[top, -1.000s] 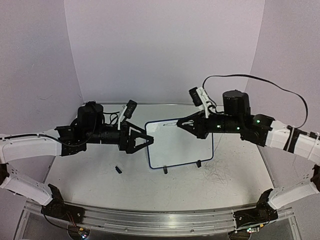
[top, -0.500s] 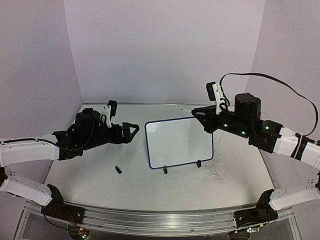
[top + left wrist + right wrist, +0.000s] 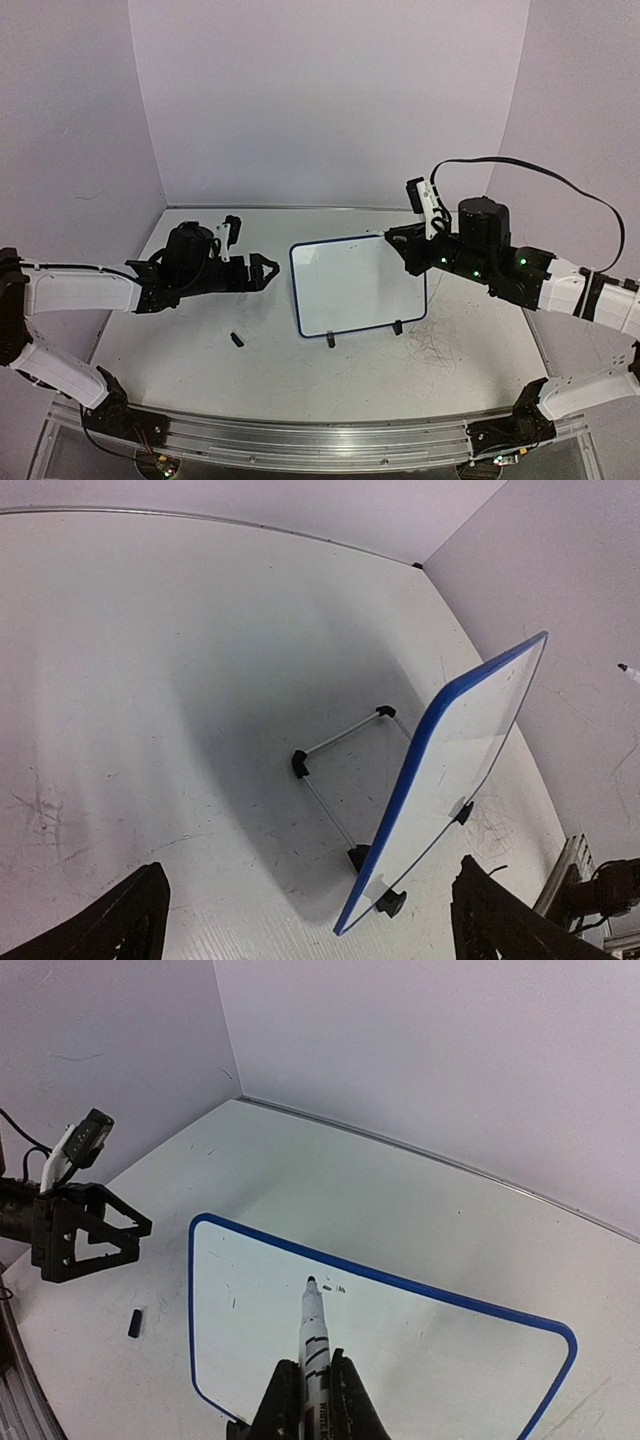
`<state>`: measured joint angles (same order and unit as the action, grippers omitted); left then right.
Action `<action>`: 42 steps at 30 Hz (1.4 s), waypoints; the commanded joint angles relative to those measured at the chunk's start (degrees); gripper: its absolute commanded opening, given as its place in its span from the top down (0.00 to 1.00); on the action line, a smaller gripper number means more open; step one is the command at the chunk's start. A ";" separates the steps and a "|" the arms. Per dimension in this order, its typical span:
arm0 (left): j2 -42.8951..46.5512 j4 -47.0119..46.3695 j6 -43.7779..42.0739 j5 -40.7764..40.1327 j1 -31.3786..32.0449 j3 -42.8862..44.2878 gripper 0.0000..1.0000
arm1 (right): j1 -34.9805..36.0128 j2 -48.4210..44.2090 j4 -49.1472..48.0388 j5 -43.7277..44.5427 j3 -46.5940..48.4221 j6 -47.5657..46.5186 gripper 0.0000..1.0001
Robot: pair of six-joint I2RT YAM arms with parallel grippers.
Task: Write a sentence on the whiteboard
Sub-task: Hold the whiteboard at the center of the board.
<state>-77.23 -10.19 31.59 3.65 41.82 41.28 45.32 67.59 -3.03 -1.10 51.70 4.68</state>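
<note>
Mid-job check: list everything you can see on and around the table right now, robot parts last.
whiteboard: 1, white with a blue rim, propped tilted at mid-table
feet: 2, black, under the whiteboard's near edge
pen marks: a few tiny dark ticks on the board by the marker tip; no readable sentence
marker: 1, white with a dark tip, held pointing at the board
cap: 1, small and dark, on the tabletop left of the board's near corner
tabletop: 1, white and scuffed, under everything
left tool: 1, black, open and empty, left of the board
right tool: 1, black, shut on the marker, at the board's far right corner
</note>
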 commanded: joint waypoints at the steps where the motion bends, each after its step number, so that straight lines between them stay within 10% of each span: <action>1: -0.51 -10.91 2.80 3.42 -0.57 -2.42 0.01 | 0.21 -1.99 -2.93 -0.88 -0.24 -1.65 1.00; 20: -7.48 -32.29 4.59 20.38 -3.76 -7.21 0.10 | 5.44 4.05 -5.32 -2.50 3.35 -4.15 1.00; 42: -24.38 -46.60 6.29 34.95 -5.98 0.41 0.51 | 11.35 18.62 -10.91 4.26 9.75 -10.43 1.00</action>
<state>-100.78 -51.60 37.99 35.12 36.05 39.11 56.33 85.38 -9.37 1.86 58.35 -3.37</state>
